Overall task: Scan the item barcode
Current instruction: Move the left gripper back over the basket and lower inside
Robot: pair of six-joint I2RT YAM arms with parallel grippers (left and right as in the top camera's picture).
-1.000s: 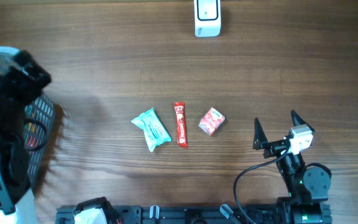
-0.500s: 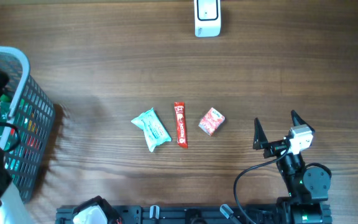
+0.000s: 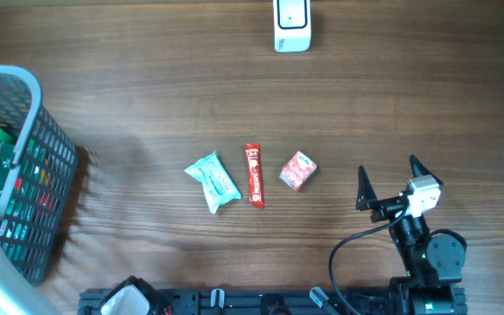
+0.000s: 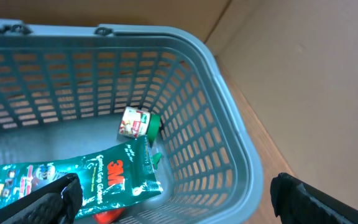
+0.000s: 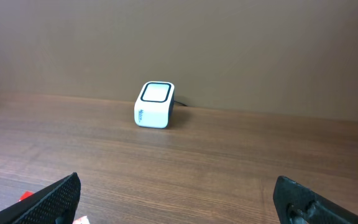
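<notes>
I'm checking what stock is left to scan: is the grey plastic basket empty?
Not empty. The grey slatted plastic basket holds a green printed packet and a small green-lidded jar.

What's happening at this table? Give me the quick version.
Nothing is held yet. The left claw hangs open over the grey basket, which holds a green packet and a small jar. The right claw sits open near the front edge of the table. Three snacks lie mid-table: a teal packet, a red stick and a small red pack. The white scanner waits at the far edge, with no item in front of it.
</notes>
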